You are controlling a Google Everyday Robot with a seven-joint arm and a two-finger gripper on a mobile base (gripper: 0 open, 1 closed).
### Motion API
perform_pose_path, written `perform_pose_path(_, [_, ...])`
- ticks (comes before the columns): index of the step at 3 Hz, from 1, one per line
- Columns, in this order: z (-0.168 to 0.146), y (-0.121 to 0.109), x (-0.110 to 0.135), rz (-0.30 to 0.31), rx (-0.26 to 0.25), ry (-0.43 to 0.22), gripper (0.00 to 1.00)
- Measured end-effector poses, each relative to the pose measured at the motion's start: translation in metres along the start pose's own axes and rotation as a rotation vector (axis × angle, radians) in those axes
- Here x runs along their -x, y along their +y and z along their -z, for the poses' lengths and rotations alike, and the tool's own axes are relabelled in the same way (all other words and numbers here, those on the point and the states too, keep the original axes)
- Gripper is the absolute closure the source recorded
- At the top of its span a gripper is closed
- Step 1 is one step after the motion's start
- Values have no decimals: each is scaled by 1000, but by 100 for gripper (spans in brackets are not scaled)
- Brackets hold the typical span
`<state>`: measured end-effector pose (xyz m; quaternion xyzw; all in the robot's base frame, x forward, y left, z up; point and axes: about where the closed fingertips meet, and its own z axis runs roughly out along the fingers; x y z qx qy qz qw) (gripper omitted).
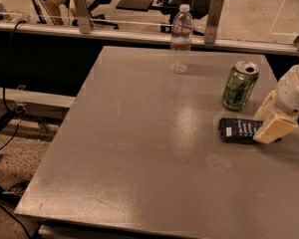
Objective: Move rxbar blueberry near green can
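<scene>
The rxbar blueberry (240, 130) is a dark navy wrapper with white lettering, lying flat on the grey table (154, 148) at the right. The green can (239, 86) stands upright just behind it, a short gap away. My gripper (270, 124) is at the right edge of the view, its cream-coloured fingers (275, 128) at the bar's right end and covering that end. The white arm rises behind it to the upper right.
A clear plastic water bottle (181, 39) stands at the back of the table near its far edge. A metal rail and posts (214, 19) run behind the table. Cables (10, 108) and floor lie off the table's left edge.
</scene>
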<state>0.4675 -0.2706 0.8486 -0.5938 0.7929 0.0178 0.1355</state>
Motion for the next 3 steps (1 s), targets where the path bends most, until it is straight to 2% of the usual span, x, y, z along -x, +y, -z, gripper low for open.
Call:
perform_pose_path(1, [-2,0,1,0,-4,-5,15])
perform_pose_path(2, [-2,1,1,1,-4,-5,0])
perform_pose_path(3, [-2,1,1,1,-4,-5,0])
